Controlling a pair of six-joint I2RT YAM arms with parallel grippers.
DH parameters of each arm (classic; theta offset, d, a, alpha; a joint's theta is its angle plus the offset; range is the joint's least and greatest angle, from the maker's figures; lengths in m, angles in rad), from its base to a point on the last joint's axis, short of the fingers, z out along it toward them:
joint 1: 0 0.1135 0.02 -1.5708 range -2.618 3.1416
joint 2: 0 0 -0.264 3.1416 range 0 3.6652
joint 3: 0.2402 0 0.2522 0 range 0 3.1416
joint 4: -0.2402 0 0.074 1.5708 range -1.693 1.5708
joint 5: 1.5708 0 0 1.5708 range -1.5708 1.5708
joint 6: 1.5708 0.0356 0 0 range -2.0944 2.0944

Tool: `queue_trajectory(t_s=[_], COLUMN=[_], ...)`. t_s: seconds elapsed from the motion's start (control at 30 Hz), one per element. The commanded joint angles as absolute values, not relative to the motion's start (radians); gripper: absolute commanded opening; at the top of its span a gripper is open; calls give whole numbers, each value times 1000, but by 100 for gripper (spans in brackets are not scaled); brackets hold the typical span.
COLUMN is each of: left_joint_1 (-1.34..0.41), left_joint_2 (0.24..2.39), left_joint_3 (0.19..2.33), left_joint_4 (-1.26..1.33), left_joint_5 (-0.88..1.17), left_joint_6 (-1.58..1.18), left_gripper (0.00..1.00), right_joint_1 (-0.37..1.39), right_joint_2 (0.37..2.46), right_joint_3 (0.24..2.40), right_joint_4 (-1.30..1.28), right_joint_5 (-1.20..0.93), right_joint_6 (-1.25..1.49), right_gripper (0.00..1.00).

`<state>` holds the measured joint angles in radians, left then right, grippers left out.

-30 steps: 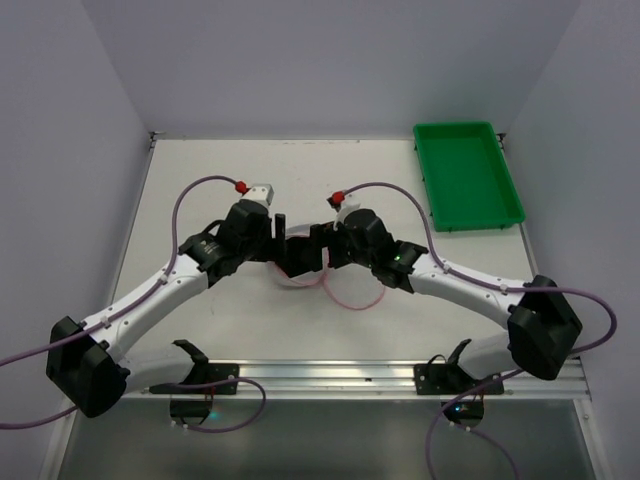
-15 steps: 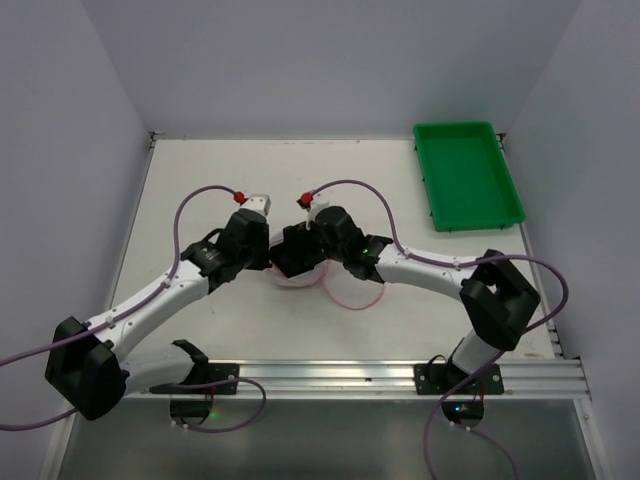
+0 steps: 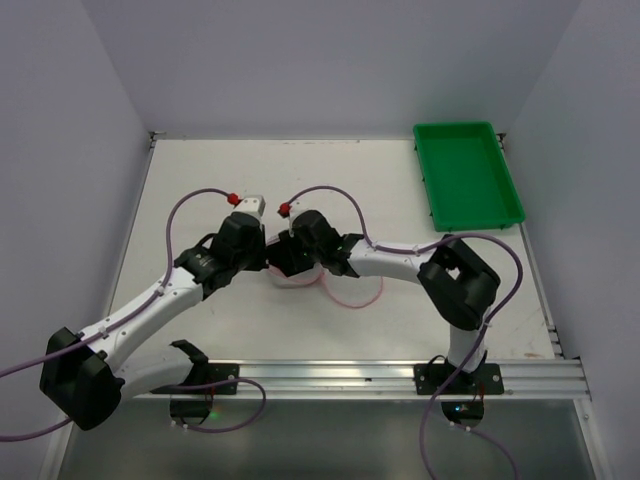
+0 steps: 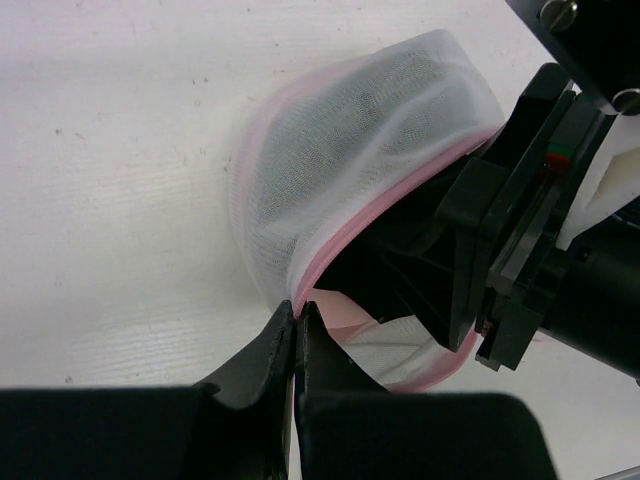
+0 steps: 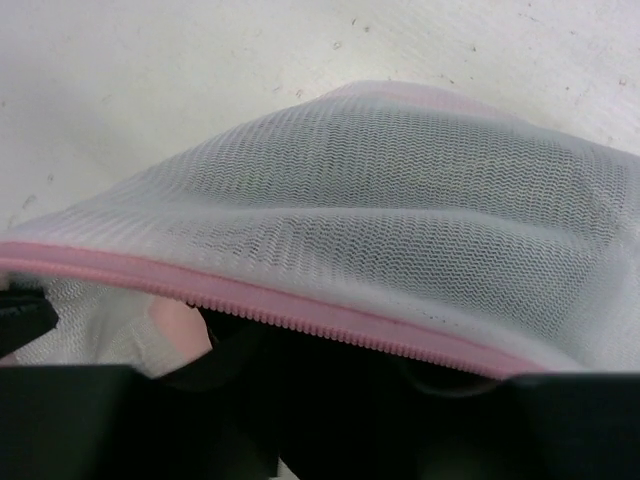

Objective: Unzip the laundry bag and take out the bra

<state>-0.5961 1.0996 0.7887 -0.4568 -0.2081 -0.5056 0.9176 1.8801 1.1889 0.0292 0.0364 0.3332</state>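
Note:
The laundry bag (image 4: 350,150) is a white mesh dome with a pink zip rim (image 5: 300,312), lying mid-table (image 3: 296,280) and gaping open. My left gripper (image 4: 296,312) is shut on the rim at the end of the opening. My right gripper (image 3: 293,262) reaches into the gap from the right, the black bra (image 4: 500,230) filling the opening. Its fingers are lost in the dark under the rim, so their state does not show. A pale pink fabric (image 4: 345,312) shows inside.
A thin pink loop (image 3: 352,296) lies flat on the table just right of the bag. A green rectangular tray (image 3: 466,175) stands at the back right corner. The arms' purple cables arch over the bag.
My left gripper has shut on the bag's rim. The right arm has swung left and pushed its gripper into the bag's opening, folding its elbow in.

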Motion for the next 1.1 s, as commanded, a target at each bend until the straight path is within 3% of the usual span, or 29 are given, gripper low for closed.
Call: queue_trajectory(t_s=[0.0, 0.03, 0.17, 0.4, 0.7, 0.93, 1.07], left_joint_1=[-583, -581, -578, -569, -551, -541, -540], left_joint_2=[1075, 1075, 1068, 1060, 1091, 1147, 1173], left_joint_3=[784, 782, 761, 759, 781, 804, 825], left_joint_4=[-406, -407, -400, -397, -385, -353, -319], left_joint_5=[-215, -215, -212, -209, -177, -104, -69], left_joint_6=[-515, -517, -525, -531, -534, -551, -555], left_gripper=[1, 1, 1, 0, 0, 0, 0], right_joint_1=[919, 919, 917, 917, 868, 677, 589], right_joint_2=[1872, 1837, 1741, 1557, 1248, 1115, 1075], right_joint_3=[1183, 1174, 1137, 1049, 937, 1008, 1106], right_joint_4=[-17, -11, -6, 46, 175, 204, 68], right_joint_5=[72, 69, 55, 3, -310, -667, -570], right_joint_6=[337, 339, 344, 333, 344, 469, 404], right_gripper=[29, 17, 1, 0, 0, 0, 0])
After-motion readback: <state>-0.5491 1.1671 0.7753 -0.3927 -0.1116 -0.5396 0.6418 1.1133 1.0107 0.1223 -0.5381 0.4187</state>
